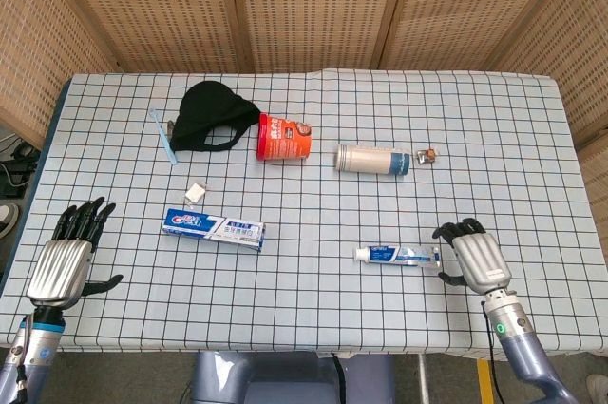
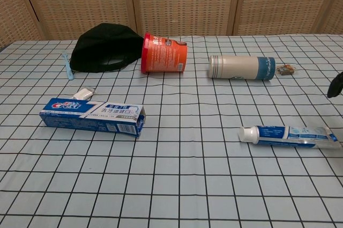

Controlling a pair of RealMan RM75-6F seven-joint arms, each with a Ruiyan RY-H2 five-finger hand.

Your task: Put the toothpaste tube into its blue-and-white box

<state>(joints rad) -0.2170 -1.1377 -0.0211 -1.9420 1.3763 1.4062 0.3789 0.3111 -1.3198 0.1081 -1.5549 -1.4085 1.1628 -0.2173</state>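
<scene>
Both hands grasp nothing: right hand [image 1: 472, 252] partly closed just right of the toothpaste tube [image 1: 398, 255], left hand [image 1: 68, 254] far left of it.

Woven rattan screen panels in light wooden frames [image 1: 313, 5] behind and along both sides. White tablecloth with a black grid [image 1: 494, 138] over a rectangular table, front edge hanging down. Grey floor [image 1: 142, 380] below, with a yellow stripe [image 1: 485, 383] at lower right. Even, soft indoor light, faint shadows.
</scene>
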